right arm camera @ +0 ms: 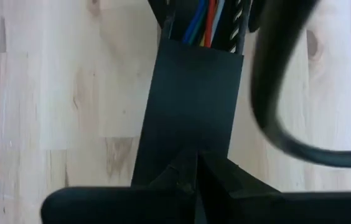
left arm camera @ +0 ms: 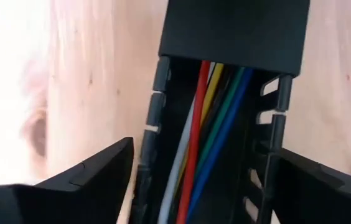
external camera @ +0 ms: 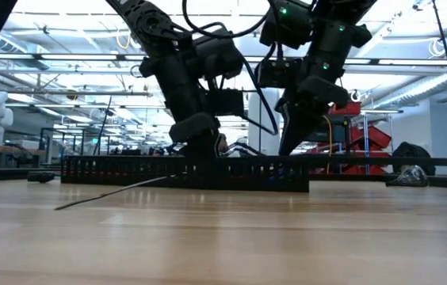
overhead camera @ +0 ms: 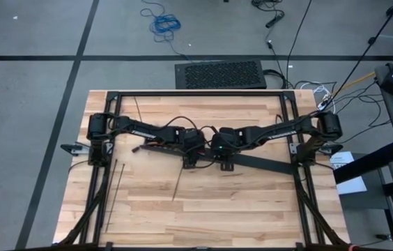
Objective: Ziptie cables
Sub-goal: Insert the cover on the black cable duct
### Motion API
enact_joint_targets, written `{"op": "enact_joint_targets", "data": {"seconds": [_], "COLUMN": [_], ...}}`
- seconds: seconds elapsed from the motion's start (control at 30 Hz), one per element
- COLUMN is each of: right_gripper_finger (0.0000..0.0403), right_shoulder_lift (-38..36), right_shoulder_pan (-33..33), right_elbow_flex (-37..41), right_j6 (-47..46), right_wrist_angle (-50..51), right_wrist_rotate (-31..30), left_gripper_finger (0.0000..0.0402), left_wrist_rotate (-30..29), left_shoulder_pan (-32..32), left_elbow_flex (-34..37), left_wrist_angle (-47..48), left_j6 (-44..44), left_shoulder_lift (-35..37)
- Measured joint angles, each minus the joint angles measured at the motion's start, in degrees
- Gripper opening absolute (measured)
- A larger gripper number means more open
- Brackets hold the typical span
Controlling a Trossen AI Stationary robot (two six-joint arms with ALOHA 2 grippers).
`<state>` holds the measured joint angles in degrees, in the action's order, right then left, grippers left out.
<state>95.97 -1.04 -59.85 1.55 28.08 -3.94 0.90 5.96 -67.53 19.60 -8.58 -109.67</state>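
Limp, light cables (left arm camera: 194, 149) lying in slotted channel (right arm camera: 191, 106); left pincer (left arm camera: 194, 186) spread wide astride, right pincer (right arm camera: 197, 180) closed; grip mid-bundle

Cables (left arm camera: 197, 143): we see them vanish beneath the channel's cover (left arm camera: 234, 31).
Channel (overhead camera: 266, 164): in the high view, we lose its middle stretch under both arms.
Zipties: too thin to identify.
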Motion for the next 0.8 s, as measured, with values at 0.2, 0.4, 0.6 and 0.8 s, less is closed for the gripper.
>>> {"op": "enact_joint_targets", "data": {"seconds": [0.2, 0.4, 0.6, 0.8], "right_gripper_finger": [0.0000, 0.0000, 0.0000, 0.0000], "right_shoulder_lift": [0.41, 2.05, 1.93, 0.56], "right_shoulder_pan": [-0.23, -0.57, -0.23, 0.00], "right_elbow_flex": [0.04, 0.04, -2.56, -4.48], "right_j6": [0.97, 2.17, 2.15, 1.94], "right_wrist_angle": [-5.34, -8.69, -3.26, 4.48], "right_wrist_rotate": [2.48, 2.79, 0.97, -0.16], "left_gripper_finger": [0.0253, 0.0235, 0.0238, 0.0239], "left_wrist_rotate": [1.27, 2.14, 2.20, 2.11], "left_shoulder_pan": [-0.02, -0.02, 0.07, 0.07], "left_elbow_flex": [0.32, 0.20, 0.24, 0.18], "left_wrist_angle": [-1.84, -3.43, -3.76, -4.38], "left_j6": [1.95, 2.49, 3.69, 3.70], "left_shoulder_lift": [-2.14, -4.60, -4.74, -4.85]}}
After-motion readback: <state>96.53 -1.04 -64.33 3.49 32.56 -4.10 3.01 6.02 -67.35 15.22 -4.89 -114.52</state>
